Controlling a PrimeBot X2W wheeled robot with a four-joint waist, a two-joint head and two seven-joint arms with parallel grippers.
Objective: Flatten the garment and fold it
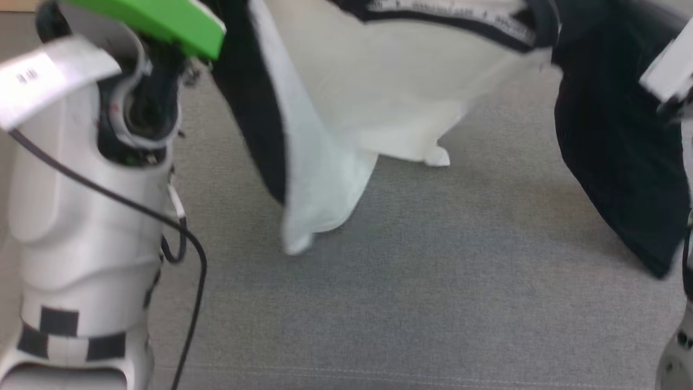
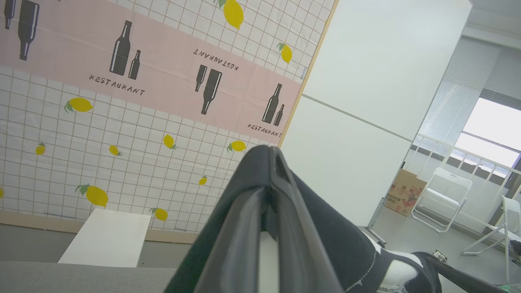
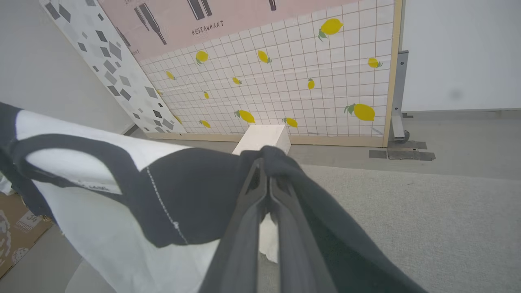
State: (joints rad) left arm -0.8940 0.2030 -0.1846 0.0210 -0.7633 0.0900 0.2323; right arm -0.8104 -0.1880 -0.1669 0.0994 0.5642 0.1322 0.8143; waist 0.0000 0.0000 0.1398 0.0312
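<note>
The garment hangs in the air, spread between my two arms above the grey surface. Its white body droops in the middle to a low point at the left, and a black sleeve hangs on each side. The text-printed neck band runs along the top. In the left wrist view my left gripper is shut on black cloth of the garment, which drapes over the fingertips. My right gripper is shut on the other black sleeve of the garment, with the white body trailing off to the left.
My pale left forearm with a loose black cable stands at the left of the head view. A white box sits before a lemon-print wall panel. White folding chairs and a cardboard box stand farther off.
</note>
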